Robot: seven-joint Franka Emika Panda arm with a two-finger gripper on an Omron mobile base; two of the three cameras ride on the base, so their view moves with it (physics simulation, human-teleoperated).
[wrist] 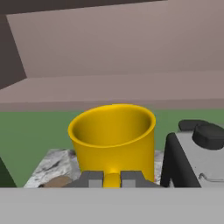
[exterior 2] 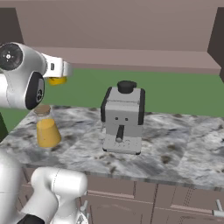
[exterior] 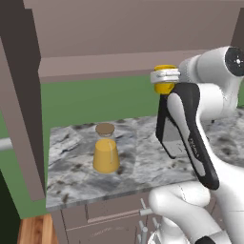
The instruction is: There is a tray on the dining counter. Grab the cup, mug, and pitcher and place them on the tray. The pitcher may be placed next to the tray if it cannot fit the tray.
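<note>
Claw: the claw (wrist: 112, 178) is closed on the handle of the mug (wrist: 113, 138); in the hand view its two tips pinch a yellow tab at 6 o'clock of the mug's body.
Mug: yellow, held upright in the air, mouth up and seemingly empty. In the left base view the mug (exterior: 164, 78) sits high at the wrist end of the arm, well above the counter (exterior: 76, 176); the right base view shows a sliver of it (exterior 2: 57, 81) under the white wrist.
Pitcher: the pitcher (exterior: 106, 148) stands upright on the marble, cork lid on, orange-yellow liquid inside, at about 7 o'clock from the mug in the left base view and well below it. From the right base view the pitcher (exterior 2: 46, 128) is at 9 o'clock of the coffee machine (exterior 2: 123, 118), apart from it.
Coffee machine: grey box with dark sides and a black knob on top, standing mid-counter; in the hand view it sits at 3 o'clock of the mug.
Surroundings: green wall behind the counter, brown cabinets overhead, drawer fronts below the counter edge.
Progress: judged from these views, the mug is lifted but not delivered; the pitcher is untouched. No tray or green cup can be placed from here, so the cup's status cannot be told.
Left to do: carry the mug to the tray, then fetch the pitcher.
</note>
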